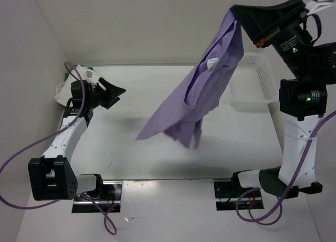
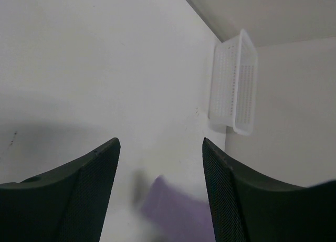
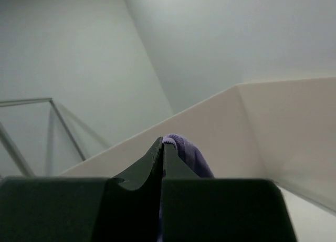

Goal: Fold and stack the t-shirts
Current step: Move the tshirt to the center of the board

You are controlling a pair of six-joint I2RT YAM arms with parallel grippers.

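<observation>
readable text: none | lavender t-shirt (image 1: 210, 84): small white neck label (image 1: 212, 62) inside the collar, print too small to make out | far-left corner of table (image 1: 131, 163): white tag (image 1: 88, 72) with a dark marking, illegible | both wrist views: nothing legible

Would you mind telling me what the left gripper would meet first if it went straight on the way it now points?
Probably the lavender t-shirt hanging from the right gripper: it shows between the left gripper's open fingers. Depth is unclear; the basket lies farther off.
</observation>
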